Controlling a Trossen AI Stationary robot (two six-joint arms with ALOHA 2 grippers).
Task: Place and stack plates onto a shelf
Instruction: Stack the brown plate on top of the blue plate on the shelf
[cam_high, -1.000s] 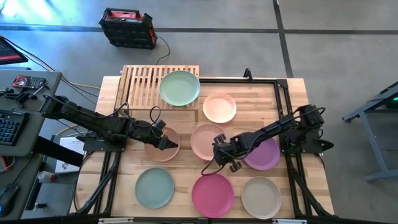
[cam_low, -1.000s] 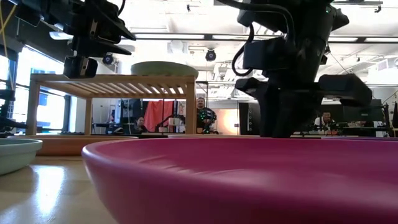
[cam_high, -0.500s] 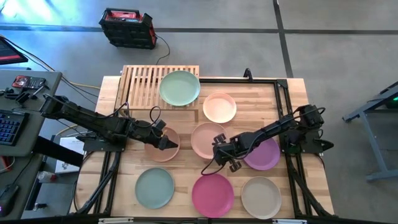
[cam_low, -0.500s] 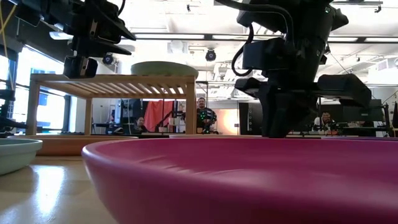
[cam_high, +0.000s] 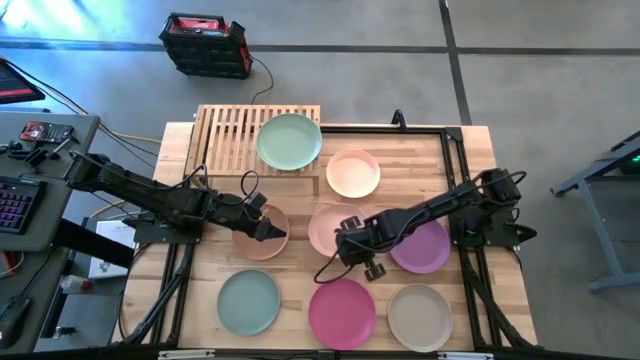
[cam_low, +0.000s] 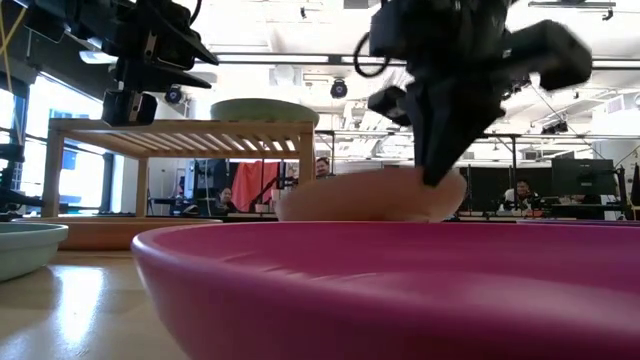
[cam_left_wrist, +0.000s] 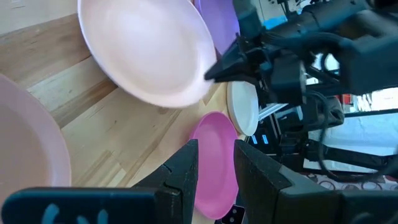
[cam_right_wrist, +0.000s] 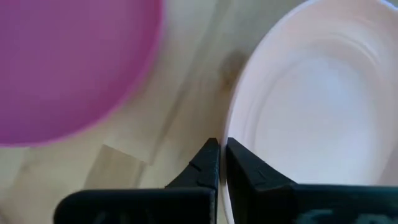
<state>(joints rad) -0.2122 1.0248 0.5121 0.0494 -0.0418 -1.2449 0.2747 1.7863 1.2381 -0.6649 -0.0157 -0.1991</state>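
At frame centre the right claw (cam_high: 345, 247) pinches the pink plate (cam_high: 330, 226) by its rim, raised off the table (cam_high: 470, 160) for the slatted shelf (cam_high: 228, 133) at upper left, while the left claw (cam_high: 276, 234) waits slightly parted.

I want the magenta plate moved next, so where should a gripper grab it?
By its rim, from above. The magenta plate lies flat and shallow, with only its raised edge to pinch, one finger inside, one outside. Its far edge looks best: the beige plate and teal plate flank its sides. The right gripper holds the pink plate by the rim likewise.
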